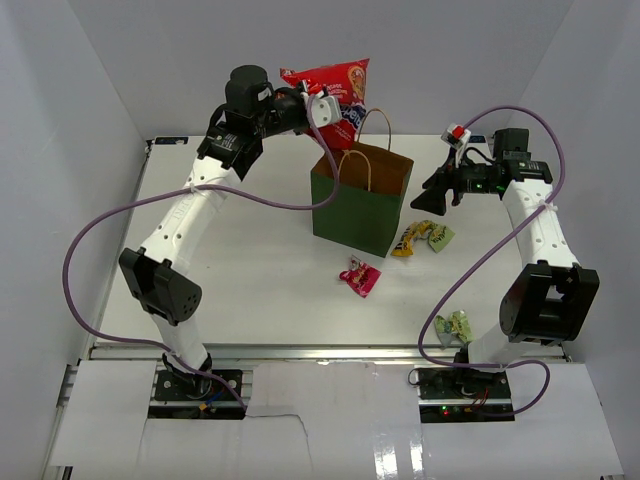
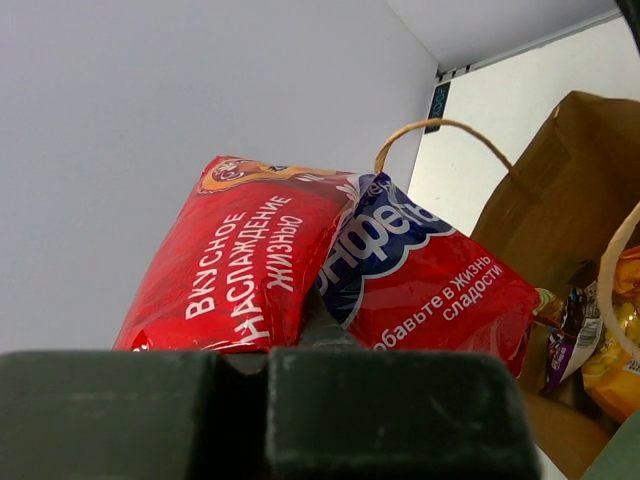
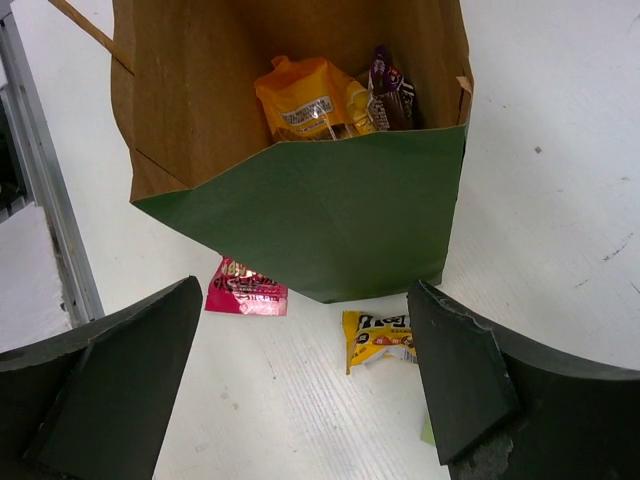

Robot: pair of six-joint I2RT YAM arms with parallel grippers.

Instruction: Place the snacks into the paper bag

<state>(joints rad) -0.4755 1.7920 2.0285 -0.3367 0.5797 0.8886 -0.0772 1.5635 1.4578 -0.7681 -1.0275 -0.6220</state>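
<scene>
White table [image 1: 250, 260]; left gripper [image 1: 318, 108] clamps red chip bag [image 1: 335, 82] near paper bag [image 1: 355, 215]; right gripper [image 1: 425, 200] gapes empty.

PLACE: you're looking at a robotics lab test cell | EVIDENCE: white tabletop [image 1: 260, 300] boxed in by plain white wall panels [image 1: 70, 120] on three sides | left arm [image 1: 175, 225] and right arm [image 1: 540, 225] bolted to an aluminium rail [image 1: 320, 352] at your near edge | purple cables [image 1: 67, 268] looping loose off both arms
</scene>
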